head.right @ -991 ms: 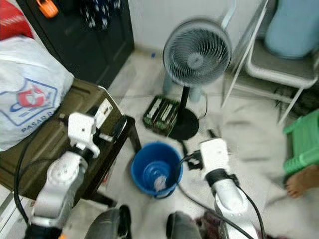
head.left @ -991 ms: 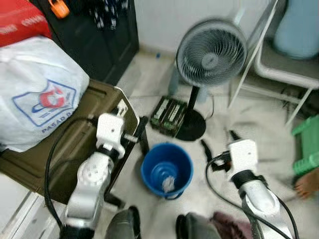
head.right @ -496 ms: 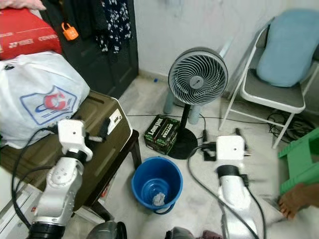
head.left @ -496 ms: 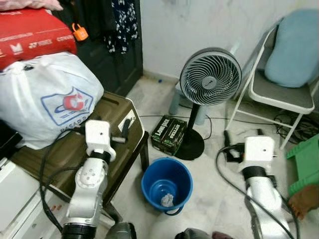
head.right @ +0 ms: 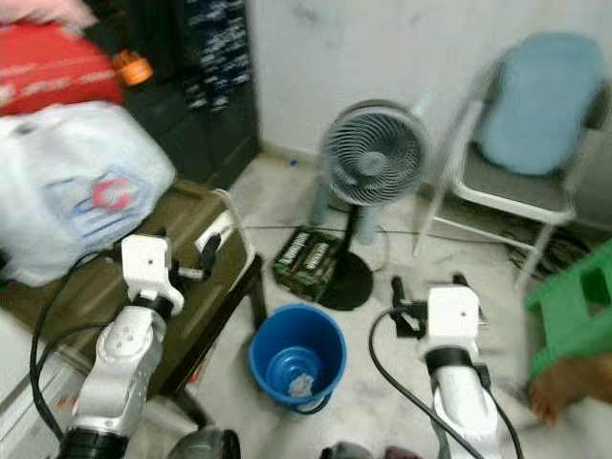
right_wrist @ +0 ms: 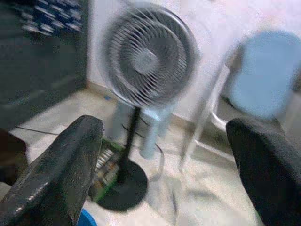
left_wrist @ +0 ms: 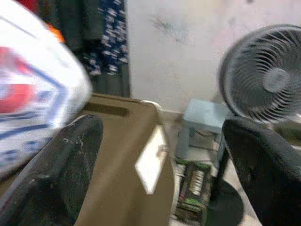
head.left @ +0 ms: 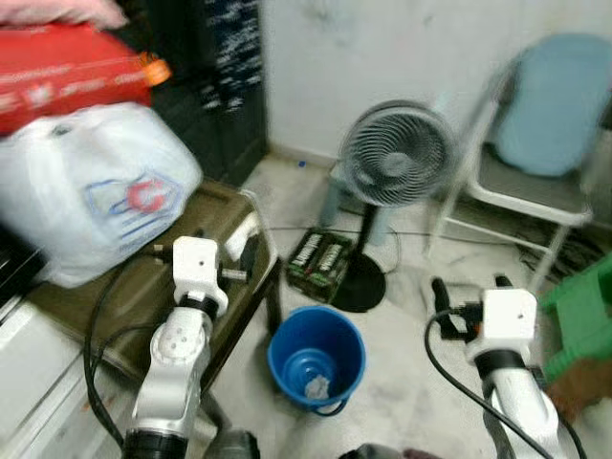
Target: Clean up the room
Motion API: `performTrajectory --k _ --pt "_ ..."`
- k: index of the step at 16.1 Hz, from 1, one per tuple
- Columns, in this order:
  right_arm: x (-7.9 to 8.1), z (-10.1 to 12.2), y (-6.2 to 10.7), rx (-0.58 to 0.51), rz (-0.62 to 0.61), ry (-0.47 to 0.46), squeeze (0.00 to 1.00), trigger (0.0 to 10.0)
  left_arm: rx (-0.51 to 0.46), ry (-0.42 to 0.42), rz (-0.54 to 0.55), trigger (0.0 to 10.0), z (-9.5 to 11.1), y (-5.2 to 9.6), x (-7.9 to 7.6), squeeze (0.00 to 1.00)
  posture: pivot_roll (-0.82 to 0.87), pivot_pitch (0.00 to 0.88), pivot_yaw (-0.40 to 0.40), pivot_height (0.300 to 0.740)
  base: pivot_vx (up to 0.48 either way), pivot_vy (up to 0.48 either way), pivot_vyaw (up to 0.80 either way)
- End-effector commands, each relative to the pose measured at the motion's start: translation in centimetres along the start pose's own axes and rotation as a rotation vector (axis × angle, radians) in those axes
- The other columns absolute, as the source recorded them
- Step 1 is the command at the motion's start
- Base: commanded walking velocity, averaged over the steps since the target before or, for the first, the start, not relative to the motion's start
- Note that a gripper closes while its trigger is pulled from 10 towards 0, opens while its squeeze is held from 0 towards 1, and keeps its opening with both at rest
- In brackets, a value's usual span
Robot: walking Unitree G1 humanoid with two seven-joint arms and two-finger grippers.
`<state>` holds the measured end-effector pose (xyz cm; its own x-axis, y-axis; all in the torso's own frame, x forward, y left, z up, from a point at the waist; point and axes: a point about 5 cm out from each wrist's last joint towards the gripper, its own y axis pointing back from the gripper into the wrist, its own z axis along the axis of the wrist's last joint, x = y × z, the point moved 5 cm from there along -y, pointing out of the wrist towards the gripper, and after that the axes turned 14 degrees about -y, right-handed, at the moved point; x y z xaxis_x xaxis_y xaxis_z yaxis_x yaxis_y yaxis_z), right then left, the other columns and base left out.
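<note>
I've got both arms raised and empty, the left gripper [left_wrist: 155, 169] spread wide over the olive case [head.left: 143, 287], the right gripper [right_wrist: 164, 160] spread too, aimed at the pedestal fan [head.left: 395, 158]. Nothing pinched, so I'd say I'm scanning for litter. The blue bucket [head.left: 316, 356] stands upright on the floor between my arms, mouth up, ready to take rubbish; a crumpled scrap [head.left: 314, 386] lies at its bottom. The green carton [head.left: 317, 262] lies flat beside the fan's base, long axis running away from me.
</note>
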<state>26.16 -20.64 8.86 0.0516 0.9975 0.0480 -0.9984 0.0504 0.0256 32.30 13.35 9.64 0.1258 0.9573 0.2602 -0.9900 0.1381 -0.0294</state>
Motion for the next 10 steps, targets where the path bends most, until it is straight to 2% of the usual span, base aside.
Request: performTrajectory --k 1,4,10 --pt "1.2 1.7 -0.5 -0.064 0.052 0.015 0.0 10.0 -0.022 -0.004 0.002 10.0 0.6 -0.2 0.3 0.0 -0.13 0.0 0.013 0.74 0.0 0.0 0.8" --pt "1.6 3.1 -1.1 -0.101 0.059 0.016 0.0 10.0 -0.029 0.001 0.022 10.0 0.8 -0.1 0.6 0.0 -0.12 0.0 0.008 0.74 0.0 0.0 0.8" --pt "2.3 2.5 -0.9 -0.077 0.071 0.003 0.0 10.0 -0.002 -0.002 0.051 10.0 0.3 1.0 0.4 0.0 -0.12 0.012 0.016 0.74 0.0 0.0 0.8"
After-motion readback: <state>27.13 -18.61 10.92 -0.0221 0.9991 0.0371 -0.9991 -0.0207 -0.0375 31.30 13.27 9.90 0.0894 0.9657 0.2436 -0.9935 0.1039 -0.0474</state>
